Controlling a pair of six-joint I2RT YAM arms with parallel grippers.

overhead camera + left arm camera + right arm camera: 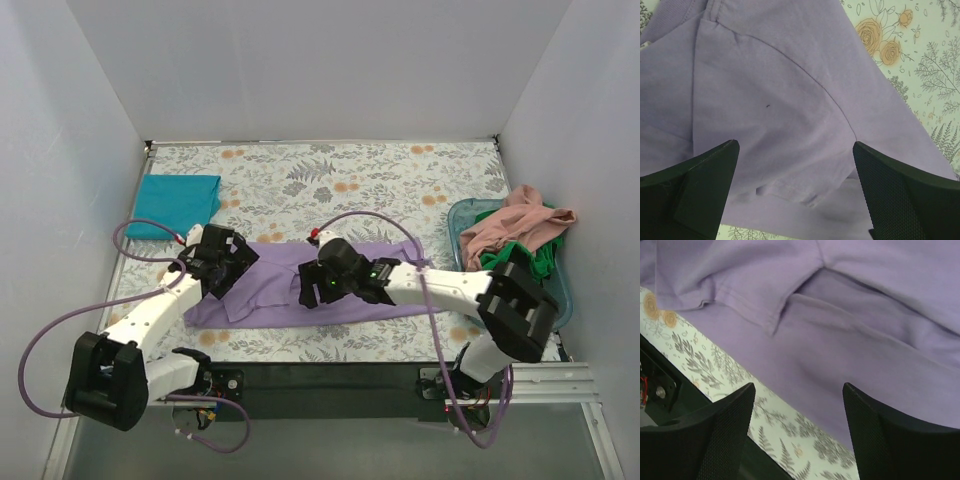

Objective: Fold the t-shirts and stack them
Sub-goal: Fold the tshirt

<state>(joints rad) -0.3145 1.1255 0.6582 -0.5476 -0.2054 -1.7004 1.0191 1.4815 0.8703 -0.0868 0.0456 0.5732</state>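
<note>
A lavender-purple t-shirt (270, 285) lies spread on the floral cloth near the front edge, partly folded. My left gripper (222, 280) hovers over its left part, open and empty; in the left wrist view (795, 165) the shirt's folded sleeve (790, 190) lies between the fingers. My right gripper (305, 290) hovers over the shirt's middle, open and empty; in the right wrist view (797, 405) it is above the shirt's near hem (805, 370). A folded teal t-shirt (175, 203) lies at the back left. Salmon-pink (515, 228) and green (510, 255) t-shirts sit heaped in the tub.
The see-through blue tub (560, 290) stands at the right edge. The grey floral cloth (350, 180) covers the table. White walls enclose three sides. A black front edge (330, 375) and purple cables (40, 350) lie near the arm bases.
</note>
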